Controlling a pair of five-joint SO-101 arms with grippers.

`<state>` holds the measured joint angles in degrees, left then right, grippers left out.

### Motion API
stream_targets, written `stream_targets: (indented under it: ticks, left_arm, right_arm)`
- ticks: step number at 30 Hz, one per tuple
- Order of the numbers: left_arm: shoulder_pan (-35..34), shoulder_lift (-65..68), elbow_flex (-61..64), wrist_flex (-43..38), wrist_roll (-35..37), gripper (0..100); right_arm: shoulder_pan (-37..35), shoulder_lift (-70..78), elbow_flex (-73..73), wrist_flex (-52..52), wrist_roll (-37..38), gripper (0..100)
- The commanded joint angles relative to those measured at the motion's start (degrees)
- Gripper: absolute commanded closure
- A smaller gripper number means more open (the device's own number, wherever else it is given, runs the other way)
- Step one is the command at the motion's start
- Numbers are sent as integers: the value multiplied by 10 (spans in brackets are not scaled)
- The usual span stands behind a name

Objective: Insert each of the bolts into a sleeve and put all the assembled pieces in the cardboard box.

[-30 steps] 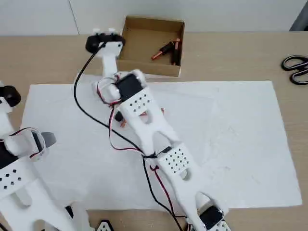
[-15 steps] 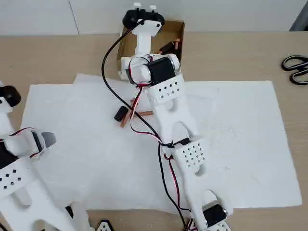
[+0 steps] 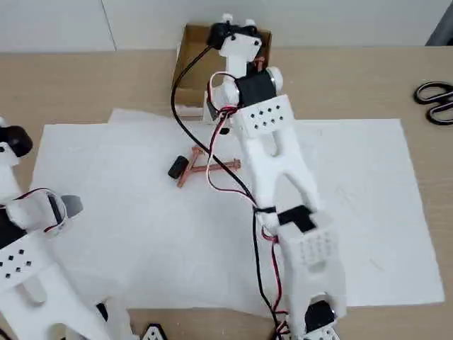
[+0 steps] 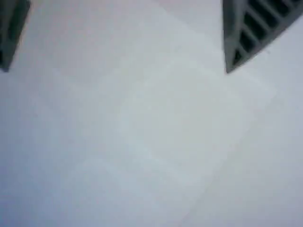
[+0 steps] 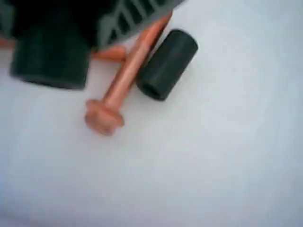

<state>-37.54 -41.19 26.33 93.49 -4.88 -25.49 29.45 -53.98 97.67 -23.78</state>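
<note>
Pale wooden table (image 3: 71,85) backed by, seemingly, a white wall (image 3: 318,21).

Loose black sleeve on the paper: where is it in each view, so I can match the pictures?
High view: the black sleeve lies on the white paper, just picture-left of the crossed copper bolts.
Right wrist view: the sleeve lies beside one bolt's shank, on the paper.
Left wrist view: bare paper between the left fingers.
Shared landmark: the white paper.
</note>
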Motion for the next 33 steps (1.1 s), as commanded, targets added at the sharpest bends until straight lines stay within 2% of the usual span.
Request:
stream_targets:
  ticks: [1,6,11,16,24,33]
  left_arm:
    - [11,-12,-5,-12,-5,725]
    - [80,-12,-7,-12,-3,726]
    - [166,-11,-7,-13,25,726]
    - [220,-8,-25,-17,36,726]
    - [235,-8,-30,-17,36,726]
    - [235,-8,-29,-17,36,726]
  right_arm:
    - [15,-120,130,-7,4,995]
    - [44,-132,221,-10,8,995]
    - [48,-99,261,-10,84,995]
    - [58,-67,288,-10,93,995]
    - [118,4,294,-31,93,995]
    - [116,47,292,-42,94,995]
